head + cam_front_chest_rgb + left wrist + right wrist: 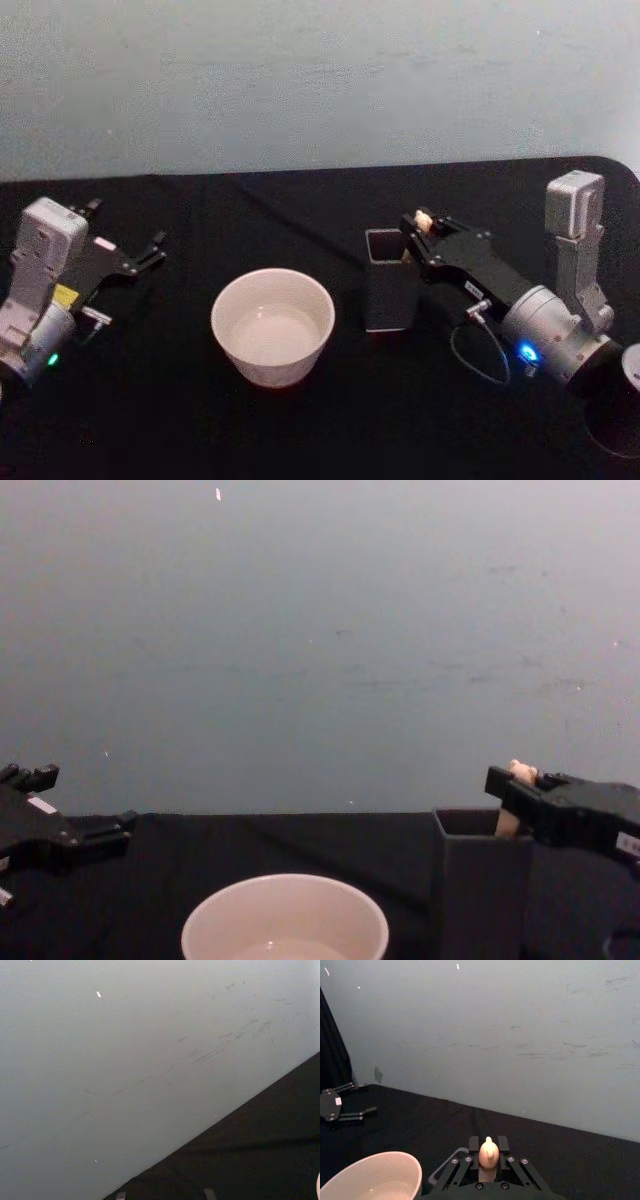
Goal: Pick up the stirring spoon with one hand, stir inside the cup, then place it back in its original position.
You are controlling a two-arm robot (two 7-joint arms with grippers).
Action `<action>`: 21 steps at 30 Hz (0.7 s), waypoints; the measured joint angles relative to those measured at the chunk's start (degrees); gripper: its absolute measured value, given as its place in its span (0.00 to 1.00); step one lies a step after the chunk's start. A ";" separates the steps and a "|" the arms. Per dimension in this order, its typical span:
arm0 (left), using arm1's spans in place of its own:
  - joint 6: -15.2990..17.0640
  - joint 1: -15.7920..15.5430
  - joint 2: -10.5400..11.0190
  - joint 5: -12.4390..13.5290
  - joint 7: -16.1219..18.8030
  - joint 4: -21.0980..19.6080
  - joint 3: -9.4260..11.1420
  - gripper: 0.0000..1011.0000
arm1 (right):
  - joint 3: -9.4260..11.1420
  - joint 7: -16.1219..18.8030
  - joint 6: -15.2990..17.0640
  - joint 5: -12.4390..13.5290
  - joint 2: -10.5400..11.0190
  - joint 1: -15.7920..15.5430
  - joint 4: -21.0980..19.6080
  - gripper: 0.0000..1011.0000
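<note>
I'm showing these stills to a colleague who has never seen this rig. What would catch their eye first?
Probably the wide cream cup in the middle of the black table, bright against the dark cloth. Next, the right gripper at the top of the dark square holder just right of the cup, closed on the pale bear-head end of the stirring spoon. The left gripper sits open at the far left, away from both.

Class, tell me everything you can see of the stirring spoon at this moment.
Just the top of the stirring spoon shows: a pale beige, wood-like handle ending in a small rounded head. It stands roughly upright at the right rear corner of the dark grey square holder, its lower part hidden. The right pincer is shut on the handle, fingers on either side. The cup stands apart, left of the holder.
</note>
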 joint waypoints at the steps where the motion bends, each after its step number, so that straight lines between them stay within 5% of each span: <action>1: 0.00 0.00 0.00 0.00 0.00 0.00 0.00 0.99 | -0.08 -0.15 0.03 -0.29 -0.02 0.07 0.08 0.21; 15: 0.00 0.00 0.00 0.00 0.00 0.00 0.00 0.99 | -0.10 -0.12 0.04 -0.36 0.02 0.13 0.13 0.21; 21: 0.00 0.00 0.00 0.00 0.00 0.00 0.00 0.99 | -0.07 -0.07 0.02 -0.29 0.04 0.13 0.11 0.36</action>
